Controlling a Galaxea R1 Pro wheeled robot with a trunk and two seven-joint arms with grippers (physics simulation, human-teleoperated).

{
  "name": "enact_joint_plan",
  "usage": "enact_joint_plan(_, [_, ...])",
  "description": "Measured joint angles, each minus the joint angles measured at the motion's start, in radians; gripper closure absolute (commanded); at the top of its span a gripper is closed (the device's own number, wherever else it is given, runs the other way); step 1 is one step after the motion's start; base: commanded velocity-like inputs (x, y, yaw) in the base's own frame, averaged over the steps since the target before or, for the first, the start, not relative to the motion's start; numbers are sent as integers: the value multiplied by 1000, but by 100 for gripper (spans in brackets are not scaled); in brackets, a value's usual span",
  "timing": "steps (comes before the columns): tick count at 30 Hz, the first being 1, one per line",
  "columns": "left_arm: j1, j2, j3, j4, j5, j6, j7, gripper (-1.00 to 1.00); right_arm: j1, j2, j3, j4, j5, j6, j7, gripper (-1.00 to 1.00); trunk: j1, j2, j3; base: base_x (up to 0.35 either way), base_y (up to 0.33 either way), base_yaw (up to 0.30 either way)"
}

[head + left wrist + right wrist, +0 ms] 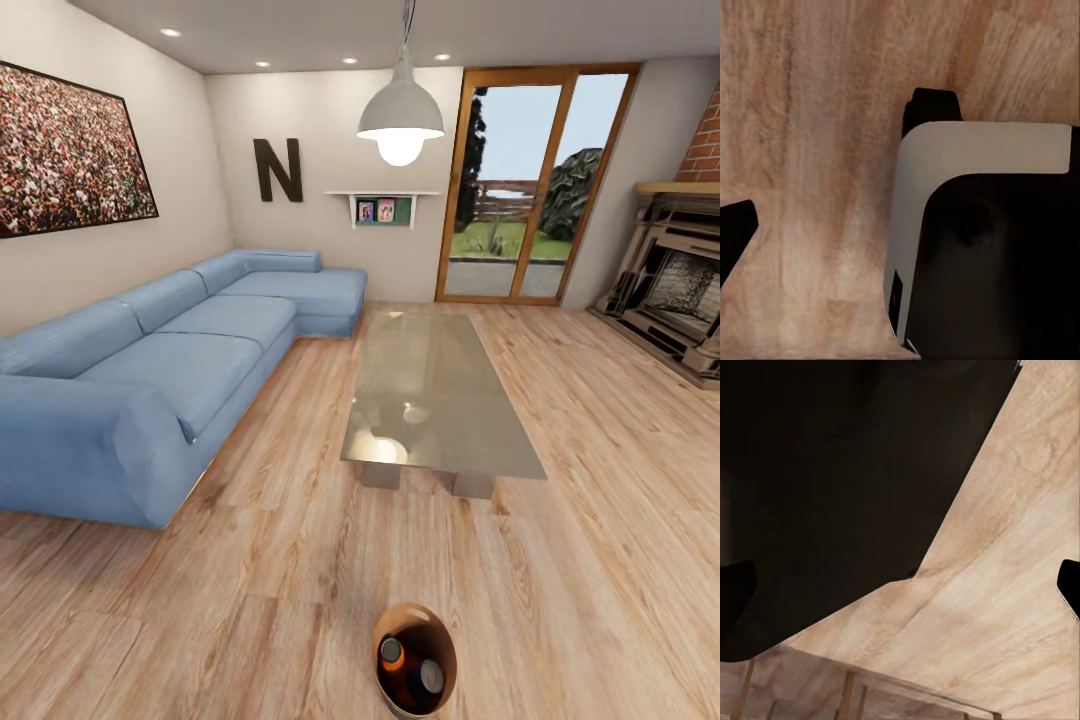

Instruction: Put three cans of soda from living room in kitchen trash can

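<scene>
From the head camera, the small round bucket-like bin with a glossy copper-brown inside (414, 658) stands on the light wood plank floor (300, 560), on the near side of the low glass table (436, 398) and well apart from it; the long blue fabric corner sofa (170, 360) lies to the table's left and the wood-framed glass doors (530, 190) beyond it. Inside the bin rest cylinders with silvery grey ends, one bright orange soda can (392, 655) and a darker can (430, 677) beside it; a third cannot be made out. The bin's mouth opens upward, toward the camera, and it sits about midway between the two arms, so I judge neither arm clearly nearer for carrying it to the kitchen. In the left wrist camera, a dark fingertip (735, 232) of the left claw shows over matte planks beside a smooth white-and-black robot body (982, 247); whether this claw is spread or pressed together cannot be told. In the right wrist camera, the right claw (900, 585) stands spread, dark tips far apart over pale grained floor, holding nothing.
</scene>
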Motion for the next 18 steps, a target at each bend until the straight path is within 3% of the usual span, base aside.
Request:
enact_joint_plan(4, [9,-9,0,-1,-3,-1,171,-100,16,-5,1,-9,6,-60,-6,-100,0,0,0,0,0,0])
enact_joint_plan(9, [11,-30,5,-9,-5,-3,228,-100,20,1,-2,-16,10,-117,-7,-100,0,0,0,0,0,0])
enact_joint_plan(13, [11,-99,7,-11,-2,-3,235,-100,21,5,-3,-16,7,-211,-8,-100,0,0,0,0,0,0])
enact_joint_plan(14, [11,-132,8,-11,0,-5,236,-100,21,4,-3,-17,7,-248,-8,-100,0,0,0,0,0,0])
enact_joint_plan(18, [11,-187,6,-11,0,-42,237,-100,21,2,-2,-17,7,-289,-8,-100,0,0,0,0,0,0])
